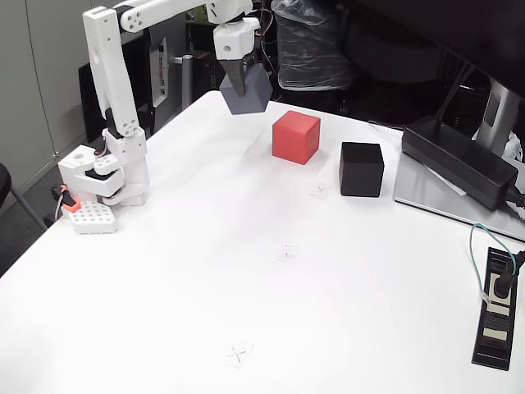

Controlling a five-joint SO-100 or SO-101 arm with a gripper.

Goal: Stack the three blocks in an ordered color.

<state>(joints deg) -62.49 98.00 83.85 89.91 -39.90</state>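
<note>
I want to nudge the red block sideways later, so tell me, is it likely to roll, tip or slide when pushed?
The red block has flat faces and rests flat on the white table, so it will probably slide rather than roll. It looks as wide as it is tall, so a low push seems unlikely to tip it. Its matte surface suggests some grip.
</note>
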